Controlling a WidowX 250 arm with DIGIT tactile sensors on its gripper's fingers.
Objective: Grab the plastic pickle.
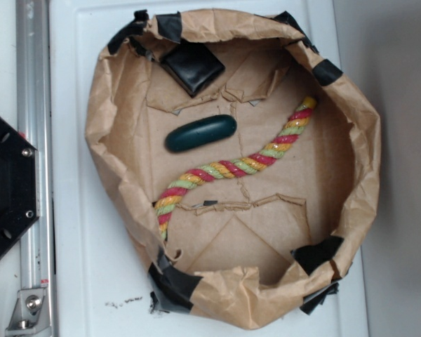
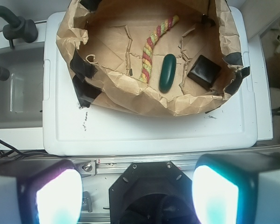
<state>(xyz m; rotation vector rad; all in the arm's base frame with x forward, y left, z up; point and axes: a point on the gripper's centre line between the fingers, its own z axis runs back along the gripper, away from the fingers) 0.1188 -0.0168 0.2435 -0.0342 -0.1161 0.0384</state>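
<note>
Pickle (image 1: 201, 133) lies on the floor of the brown paper basin (image 1: 351, 175), between the black block (image 1: 192, 66) and the rope (image 1: 231, 168). Claw (image 2: 137, 191) hangs spread wide, empty, well apart.

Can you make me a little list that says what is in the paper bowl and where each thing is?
container: crumpled brown paper bowl with black tape, on a white lid
pickle: glossy dark teal-green plastic pickle, lying flat near the middle
block: black square block, by the paper wall, apart from the pickle
rope: red-yellow-green twisted rope, stretched across the floor beside the pickle
gripper: gripper open, far above, holding nothing
</note>
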